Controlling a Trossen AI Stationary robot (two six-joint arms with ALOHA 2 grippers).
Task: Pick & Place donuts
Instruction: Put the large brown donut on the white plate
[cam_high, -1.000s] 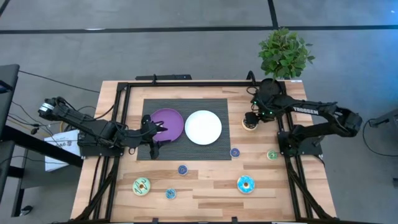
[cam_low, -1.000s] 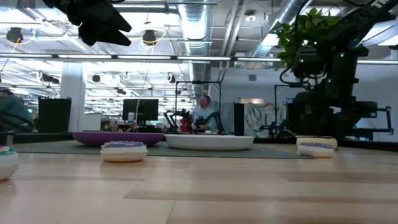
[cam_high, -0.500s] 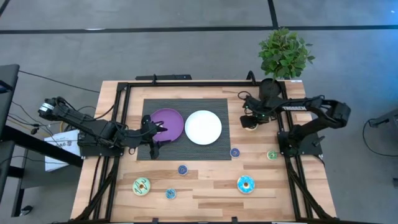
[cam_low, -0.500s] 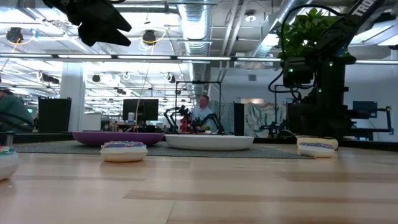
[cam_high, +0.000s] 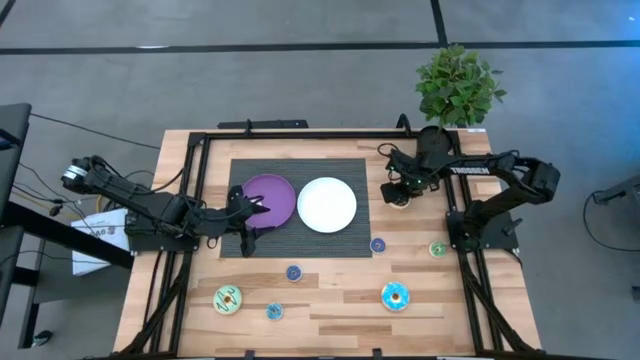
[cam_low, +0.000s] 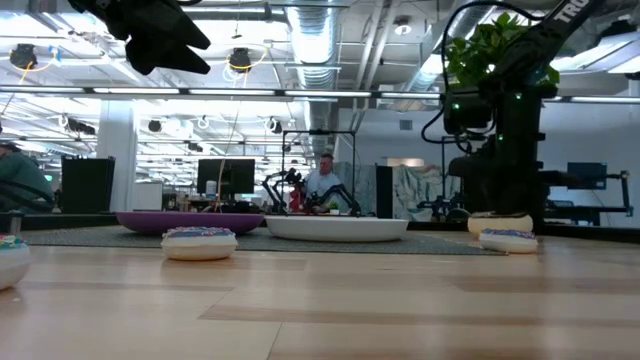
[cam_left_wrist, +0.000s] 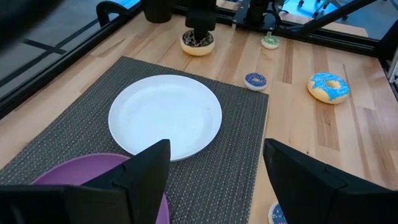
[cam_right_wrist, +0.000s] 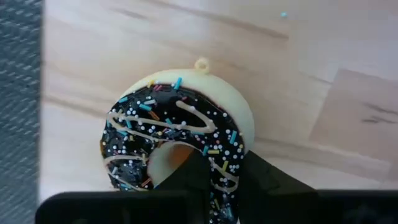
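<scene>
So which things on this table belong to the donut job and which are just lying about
Job: brown-iced donut under the right gripper; cyan donut; light green donut; small blue donut; purple plate; white plate.
Lying about: potted plant; grey mat.

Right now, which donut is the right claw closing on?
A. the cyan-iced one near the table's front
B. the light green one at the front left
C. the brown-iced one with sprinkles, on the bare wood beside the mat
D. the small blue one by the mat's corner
C: the right claw is down on the brown-iced donut, one finger through its hole in the right wrist view; in the high view it sits on that donut right of the white plate.
</scene>
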